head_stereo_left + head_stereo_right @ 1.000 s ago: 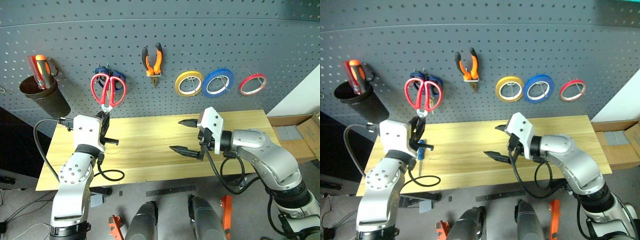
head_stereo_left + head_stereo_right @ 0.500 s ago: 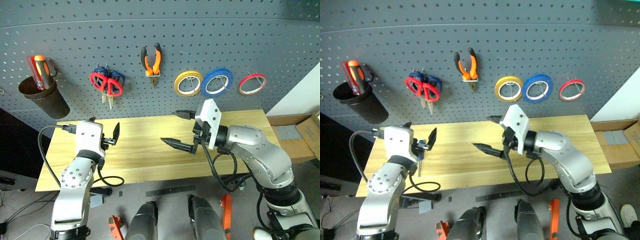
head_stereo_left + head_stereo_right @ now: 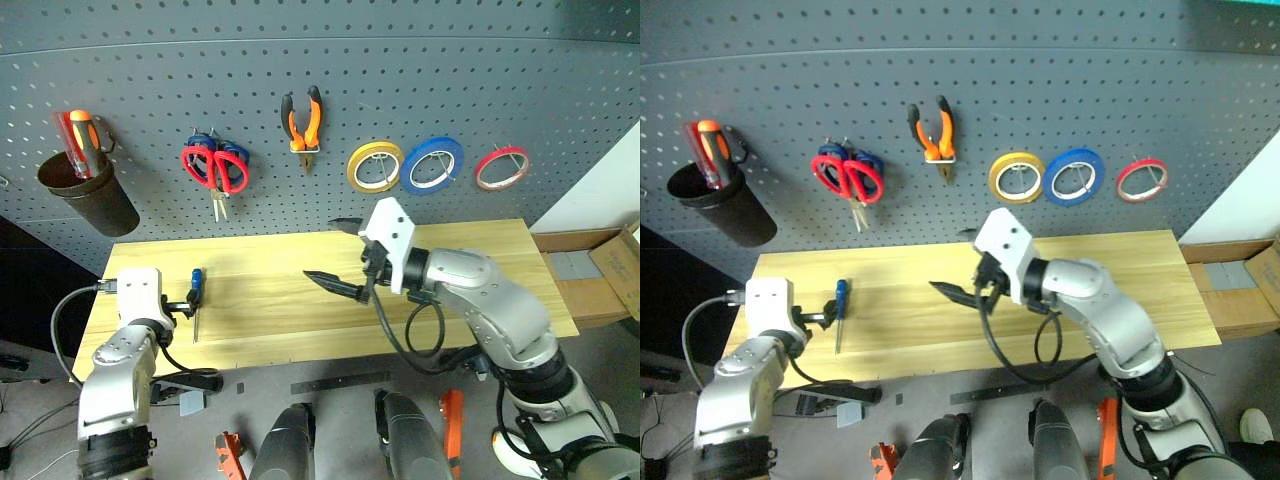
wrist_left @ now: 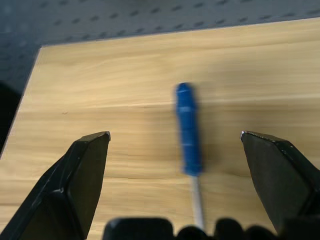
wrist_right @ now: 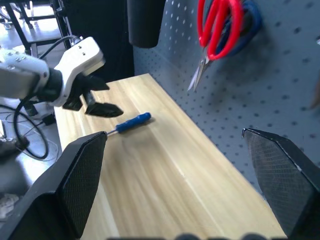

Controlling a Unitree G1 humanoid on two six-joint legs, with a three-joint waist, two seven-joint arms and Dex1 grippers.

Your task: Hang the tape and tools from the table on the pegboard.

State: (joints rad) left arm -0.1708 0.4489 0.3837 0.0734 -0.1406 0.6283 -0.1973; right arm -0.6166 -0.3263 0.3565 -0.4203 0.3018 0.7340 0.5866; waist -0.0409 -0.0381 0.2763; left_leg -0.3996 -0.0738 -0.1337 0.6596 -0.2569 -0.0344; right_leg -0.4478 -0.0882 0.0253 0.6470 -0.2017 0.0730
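Since a second ago: left gripper [image 3: 187,299] dropped from red scissors [image 3: 216,168], now hung on pegboard [image 3: 420,70], fingers spread astride blue screwdriver [image 4: 188,131] on counter [image 3: 270,330]. Right gripper [image 3: 337,255] still open, empty. Should clench mid-handle.

Blue-handled scissors [image 3: 203,152] sit mostly hidden behind the red-handled scissors [image 3: 222,172].

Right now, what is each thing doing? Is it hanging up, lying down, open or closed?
Red scissors: hanging on the pegboard, closed.
Pliers: hanging, handles up.
Red tape: hanging.
Yellow tape: hanging.
Blue tape: hanging.
Blue screwdriver: lying flat on the table.
Cup: hanging, screwdrivers inside.
Left gripper: open, empty.
Right gripper: open, empty.
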